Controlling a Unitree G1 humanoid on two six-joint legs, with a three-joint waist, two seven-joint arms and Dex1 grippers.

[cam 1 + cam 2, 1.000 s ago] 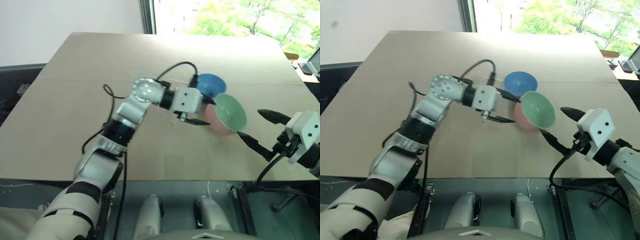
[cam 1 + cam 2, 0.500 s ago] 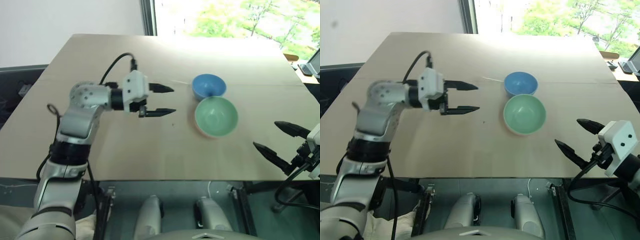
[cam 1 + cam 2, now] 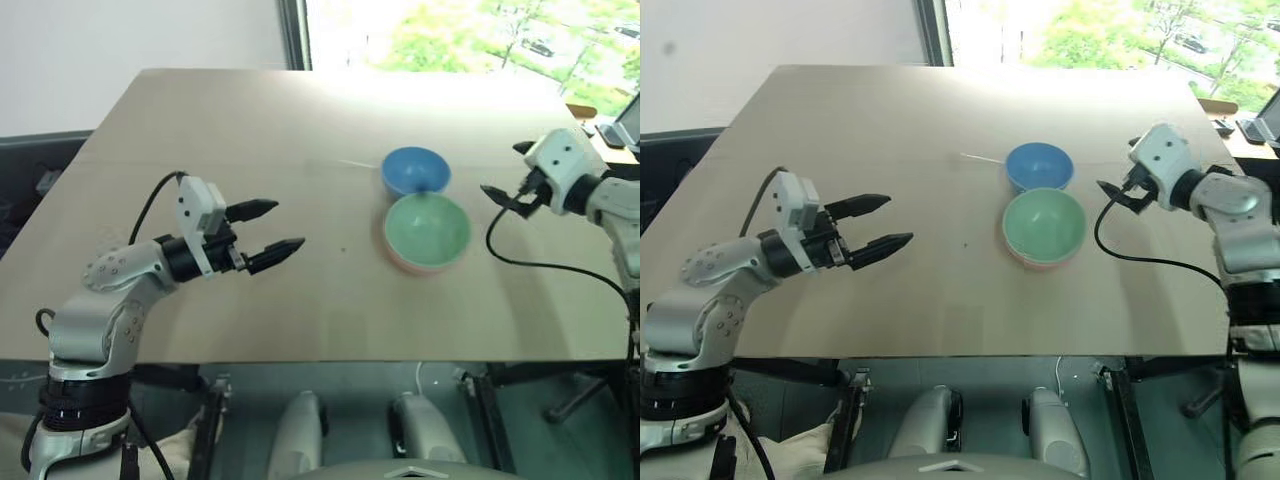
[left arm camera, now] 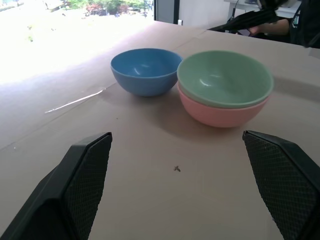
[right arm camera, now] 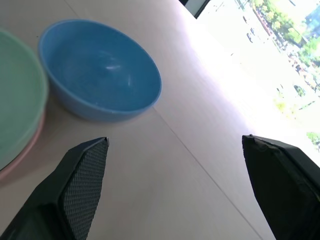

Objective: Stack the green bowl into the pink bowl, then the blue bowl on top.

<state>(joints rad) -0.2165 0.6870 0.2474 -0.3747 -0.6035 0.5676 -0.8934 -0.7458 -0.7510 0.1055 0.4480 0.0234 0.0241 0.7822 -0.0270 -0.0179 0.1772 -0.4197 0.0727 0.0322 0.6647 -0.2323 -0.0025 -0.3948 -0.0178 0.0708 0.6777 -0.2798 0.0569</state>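
The left gripper (image 3: 270, 227) hangs well back from the bowls, its fingers spread and holding nothing. Beyond it the green bowl (image 3: 428, 228) sits nested in the pink bowl (image 4: 220, 113). The blue bowl (image 3: 416, 171) stands upright just behind that stack, mouth up, round with no long axis. The right gripper (image 3: 505, 173), also spread and empty, is far nearer, just right of the blue bowl.
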